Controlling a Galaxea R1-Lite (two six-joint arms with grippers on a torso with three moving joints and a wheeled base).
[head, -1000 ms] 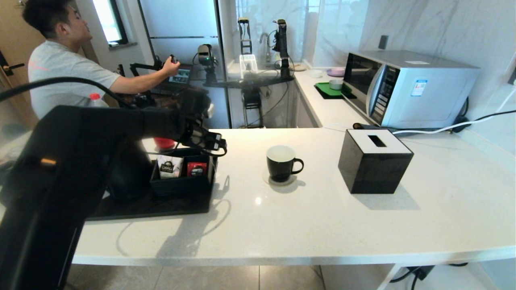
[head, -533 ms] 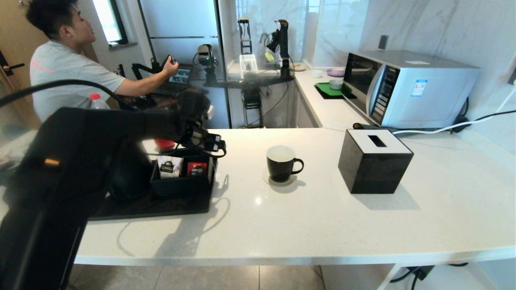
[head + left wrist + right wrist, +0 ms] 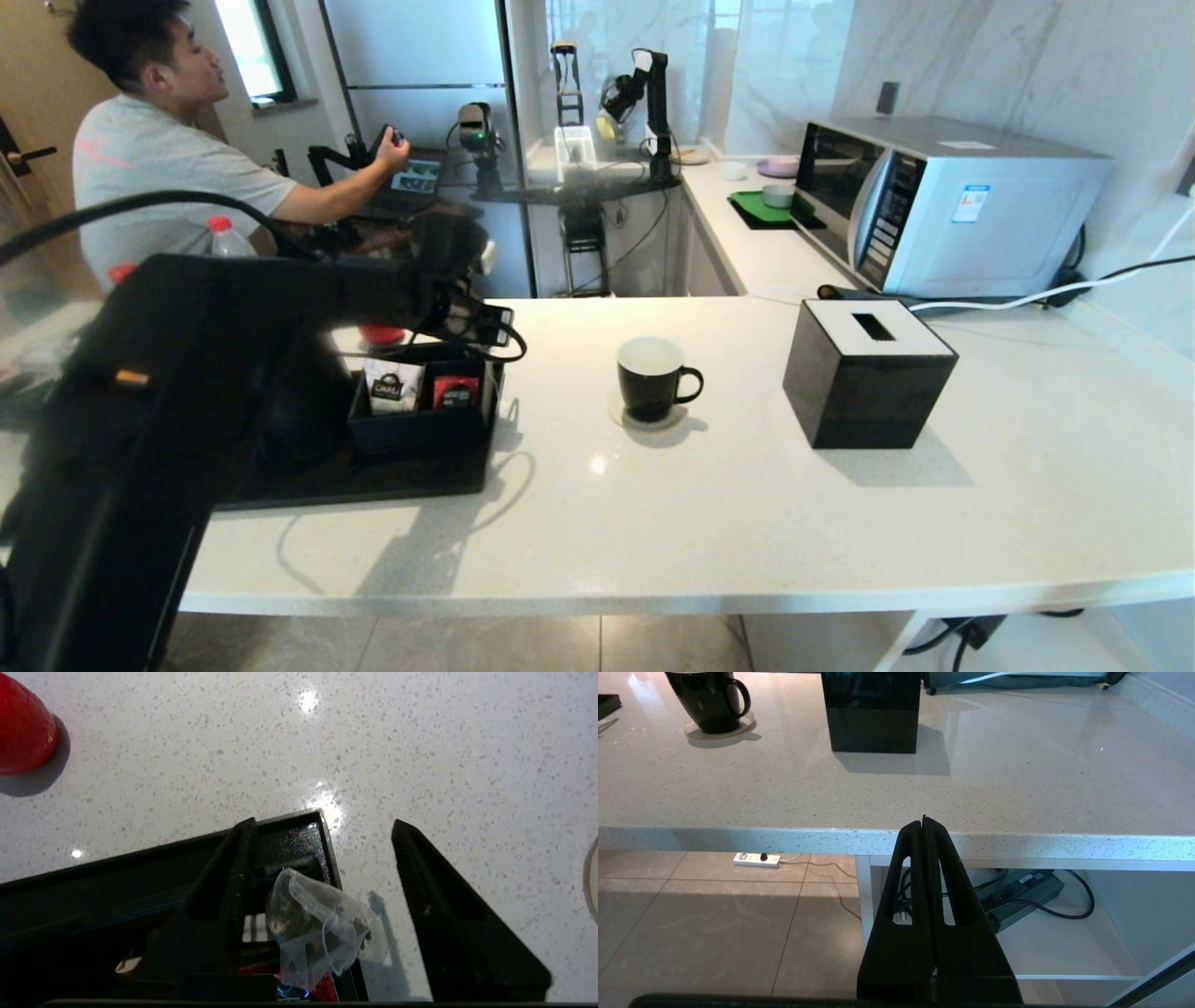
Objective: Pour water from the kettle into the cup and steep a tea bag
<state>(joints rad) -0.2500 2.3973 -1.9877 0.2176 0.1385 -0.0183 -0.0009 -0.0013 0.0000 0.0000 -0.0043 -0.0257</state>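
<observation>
The cup (image 3: 651, 378), a black mug with a white inside, stands on a coaster mid-counter and also shows in the right wrist view (image 3: 712, 697). My left gripper (image 3: 493, 329) hovers over the back right corner of the black sachet box (image 3: 420, 425). Its jaws are open (image 3: 322, 822). Between the fingers (image 3: 233, 882) is the tea bag (image 3: 322, 928), a pale mesh pouch above the box corner; whether it rests on the rim or hangs I cannot tell. My left arm largely hides the kettle (image 3: 299, 411). My right gripper (image 3: 924, 820) is shut and empty, parked below the counter's front edge.
The box holds a white CHALI sachet (image 3: 392, 387) and a red sachet (image 3: 456, 392) and stands on a black tray (image 3: 373, 481). A red object (image 3: 381, 331) lies behind it. A black tissue box (image 3: 868, 373) and a microwave (image 3: 943, 205) are to the right.
My left arm has shifted slightly while its gripper stays over the sachet box. The cup and the right gripper have not moved.
</observation>
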